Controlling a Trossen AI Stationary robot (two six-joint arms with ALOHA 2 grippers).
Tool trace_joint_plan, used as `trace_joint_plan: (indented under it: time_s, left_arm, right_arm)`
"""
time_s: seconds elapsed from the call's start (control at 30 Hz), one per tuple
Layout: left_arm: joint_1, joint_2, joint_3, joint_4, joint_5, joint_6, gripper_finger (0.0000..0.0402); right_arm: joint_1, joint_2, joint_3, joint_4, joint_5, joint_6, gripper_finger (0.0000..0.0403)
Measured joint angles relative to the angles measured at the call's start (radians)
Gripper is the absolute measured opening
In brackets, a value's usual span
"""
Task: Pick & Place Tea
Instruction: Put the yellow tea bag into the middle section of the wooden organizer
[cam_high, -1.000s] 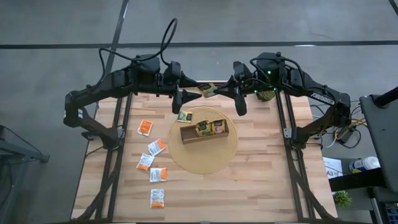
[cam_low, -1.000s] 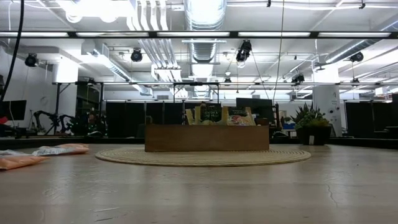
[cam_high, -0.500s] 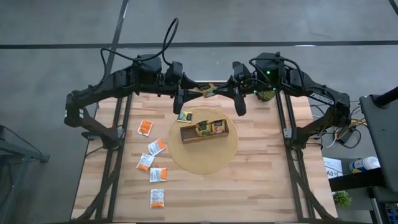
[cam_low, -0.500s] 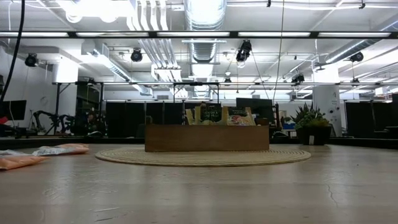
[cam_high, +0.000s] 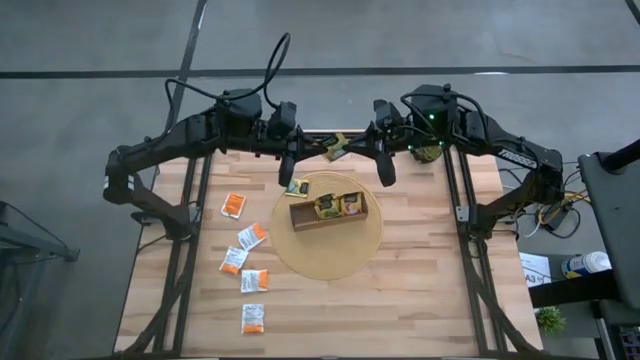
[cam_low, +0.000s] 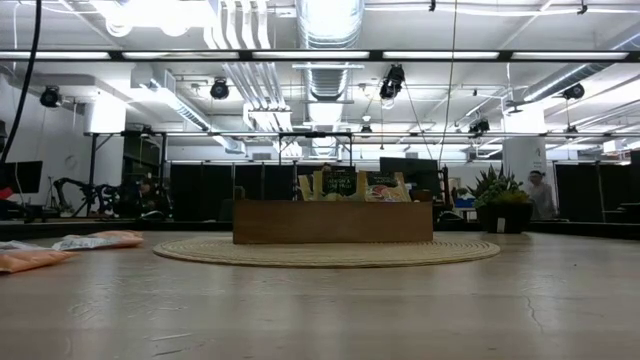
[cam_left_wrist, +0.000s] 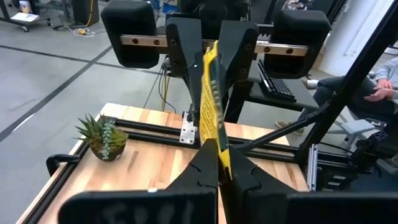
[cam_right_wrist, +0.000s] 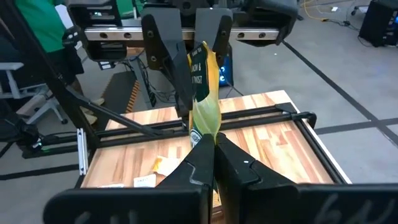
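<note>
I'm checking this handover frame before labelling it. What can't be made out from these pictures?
- The yellow-green sachet, pinched by both the left gripper and the right gripper: its label is edge-on in the left wrist view and partly hidden by fingers in the right wrist view.
- Both grippers: out of frame in the low view.
- Sachets in the wooden tray: the count is hidden by its front wall in the low view and too small in the high view.

Round woven mat (cam_high: 330, 250) sits mid-table with a wooden tray (cam_high: 329, 216) on it, small potted plant (cam_left_wrist: 101, 136) near the table's corner.
</note>
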Motion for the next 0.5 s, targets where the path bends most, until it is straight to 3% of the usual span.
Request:
trace_joint_plan:
  time_s: [0.17, 0.5]
  left_arm:
    - [0.0, -0.005, 0.0, -0.008, 0.002, 0.0, 0.0001]
    - [0.0, -0.01, -0.001, -0.075, 0.001, 0.013, 0.0]
  right_arm:
    - [0.0, -0.009, 0.0, 0.026, -0.033, 0.016, 0.0033]
    - [0.0, -0.04, 0.03, 0.027, -0.041, 0.067, 0.0137]
